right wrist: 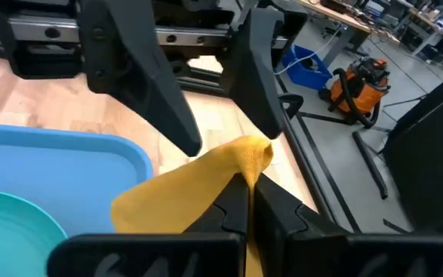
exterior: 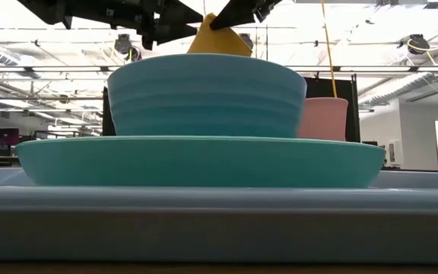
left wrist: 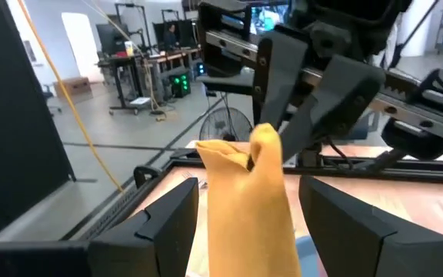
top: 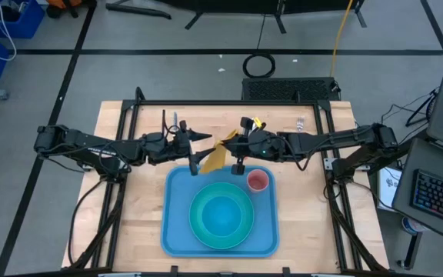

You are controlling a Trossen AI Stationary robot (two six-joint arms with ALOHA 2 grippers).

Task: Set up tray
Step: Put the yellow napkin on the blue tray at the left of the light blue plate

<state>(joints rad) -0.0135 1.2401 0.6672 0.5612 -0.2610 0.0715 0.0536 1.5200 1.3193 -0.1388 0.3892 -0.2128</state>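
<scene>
The light-blue tray lies at the table's near middle. On it are a turquoise plate with a bowl, and a pink cup. A yellow-orange napkin hangs above the tray's far edge. My right gripper, reaching in from the right, is shut on it. My left gripper, reaching in from the left, is open. Its fingers stand on either side of the napkin's upper end; I cannot tell whether they touch it. My right gripper pinches the napkin's bunched upper end between its two shut fingers. The fingers come from the table's right, slanting a little down. The napkin droops from the pinch toward the tray's far left corner, slack. In the low view the bowl hides its lower end.
The plate and bowl fill most of the tray, with the cup at the tray's far right corner. A black frame rail runs along the table's sides and far edge. Bare wood shows left and right of the tray.
</scene>
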